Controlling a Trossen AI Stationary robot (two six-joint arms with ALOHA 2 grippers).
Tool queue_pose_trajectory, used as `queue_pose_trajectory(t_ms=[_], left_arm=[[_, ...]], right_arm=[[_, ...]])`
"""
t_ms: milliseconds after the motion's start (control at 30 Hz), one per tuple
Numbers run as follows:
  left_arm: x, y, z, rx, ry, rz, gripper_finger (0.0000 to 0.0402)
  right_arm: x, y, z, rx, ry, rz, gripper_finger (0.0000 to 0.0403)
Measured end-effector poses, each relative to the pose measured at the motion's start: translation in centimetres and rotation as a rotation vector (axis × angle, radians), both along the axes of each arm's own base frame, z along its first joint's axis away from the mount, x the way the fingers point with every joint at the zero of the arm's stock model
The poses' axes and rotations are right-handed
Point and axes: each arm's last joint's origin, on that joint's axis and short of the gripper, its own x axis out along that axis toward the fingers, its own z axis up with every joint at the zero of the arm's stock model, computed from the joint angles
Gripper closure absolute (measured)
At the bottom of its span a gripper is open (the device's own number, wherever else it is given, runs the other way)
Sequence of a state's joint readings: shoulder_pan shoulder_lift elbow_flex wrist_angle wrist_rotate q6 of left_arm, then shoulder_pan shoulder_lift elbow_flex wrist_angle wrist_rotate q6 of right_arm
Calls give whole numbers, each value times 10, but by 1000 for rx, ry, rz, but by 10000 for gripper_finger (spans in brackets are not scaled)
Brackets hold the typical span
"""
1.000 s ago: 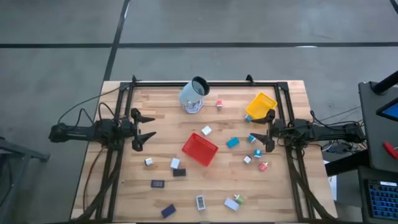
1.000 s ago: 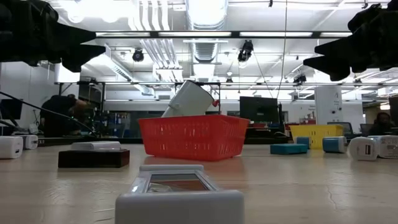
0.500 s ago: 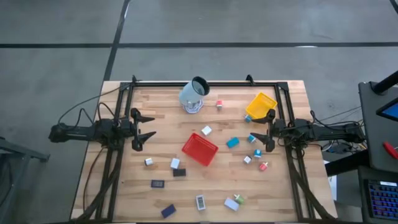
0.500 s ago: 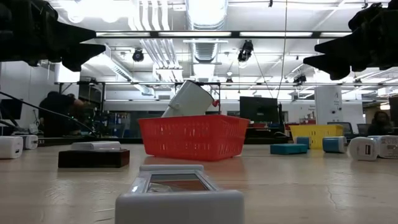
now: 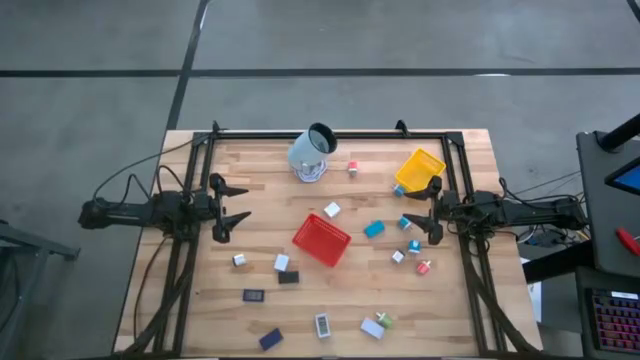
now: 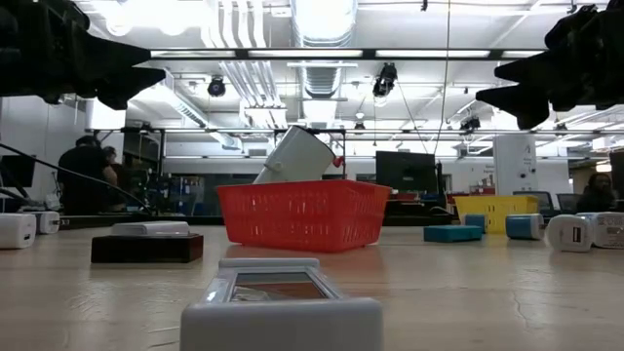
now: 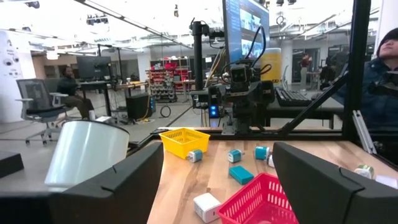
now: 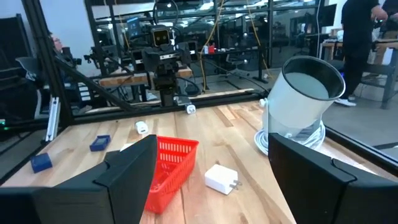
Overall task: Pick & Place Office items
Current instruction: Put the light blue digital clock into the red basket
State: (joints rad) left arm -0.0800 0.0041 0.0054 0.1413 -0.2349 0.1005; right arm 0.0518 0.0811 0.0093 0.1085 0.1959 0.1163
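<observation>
Nothing moved on my tabletop (image 5: 200, 310); both trays, red (image 5: 321, 240) and yellow (image 5: 418, 169), were empty, items (image 5: 374, 229) unsorted, left fingers (image 5: 233, 206) and right fingers (image 5: 420, 206) spread, empty.

Low view: the grey item (image 6: 281, 310) nearest the camera is cut off by the bottom edge and blurred. The pale cup (image 6: 295, 156) stands behind the red tray (image 6: 302, 214), its lower part hidden. Both pincers are cropped by the upper corners. High view: the office items (image 5: 374, 229) are too small to identify. Wrist views: each pincer's own fingers run off the bottom edge.
</observation>
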Motion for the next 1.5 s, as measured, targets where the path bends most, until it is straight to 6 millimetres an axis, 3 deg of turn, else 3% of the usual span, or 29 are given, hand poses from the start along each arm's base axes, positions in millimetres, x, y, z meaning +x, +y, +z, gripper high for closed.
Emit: queue_pose_trajectory(t_ms=[200, 733, 1500], left_arm=[[0, 0, 1, 62, -4, 9, 94], [1, 0, -5, 11, 51, -1, 94], [7, -1, -12, -18, 132, -4, 99]], right_arm=[[0, -1, 0, -38, 4, -51, 103], [1, -2, -2, 14, 17, -72, 103], [22, -1, -8, -40, 104, -65, 129]])
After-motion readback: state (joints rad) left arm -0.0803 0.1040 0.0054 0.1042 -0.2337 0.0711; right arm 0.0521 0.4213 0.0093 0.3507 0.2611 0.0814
